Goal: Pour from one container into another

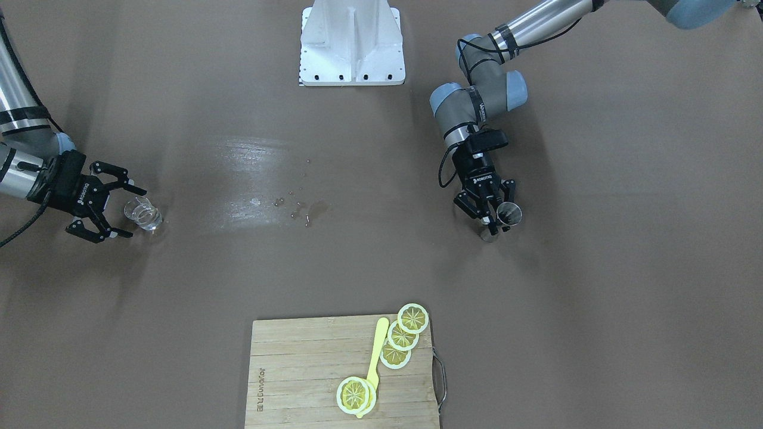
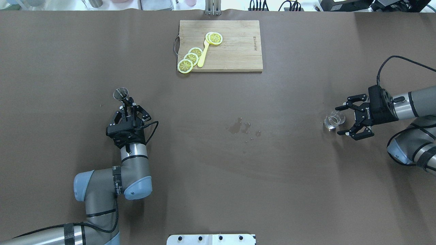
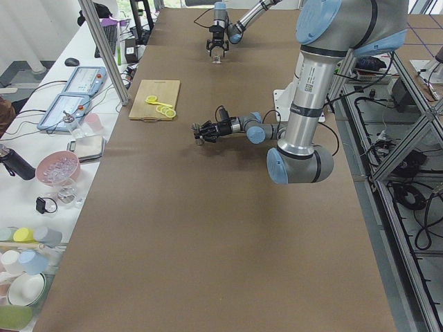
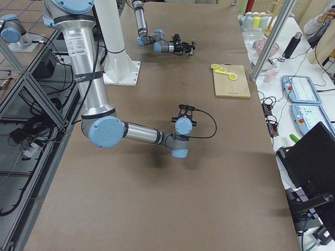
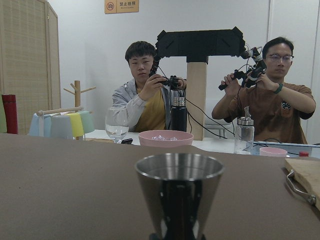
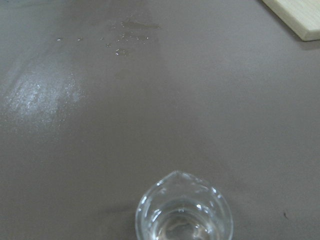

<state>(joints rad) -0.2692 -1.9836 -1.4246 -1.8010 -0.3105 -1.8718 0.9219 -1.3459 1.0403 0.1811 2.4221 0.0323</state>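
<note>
A: Where do the two containers stand?

B: The small clear glass beaker with a spout (image 2: 334,119), with water in it, stands on the brown table (image 2: 211,177) at the right of the overhead view. The right tool (image 2: 341,120) is spread wide, a fingertip on either side of the glass, and does not appear to clasp it. It is probably lined up for a side grasp that leaves the spout free.

A: And the other?

B: The conical steel cup (image 2: 120,93) is at the left of that view, upright, pinched midway up its body by the closed left tool (image 2: 128,104). Gripped there, its mouth is clear to receive. The containers are well apart, so pouring looks not yet begun.

A: The wet patch?

B: Drops of spilled water (image 2: 243,128) lie mid-table between them.
</note>
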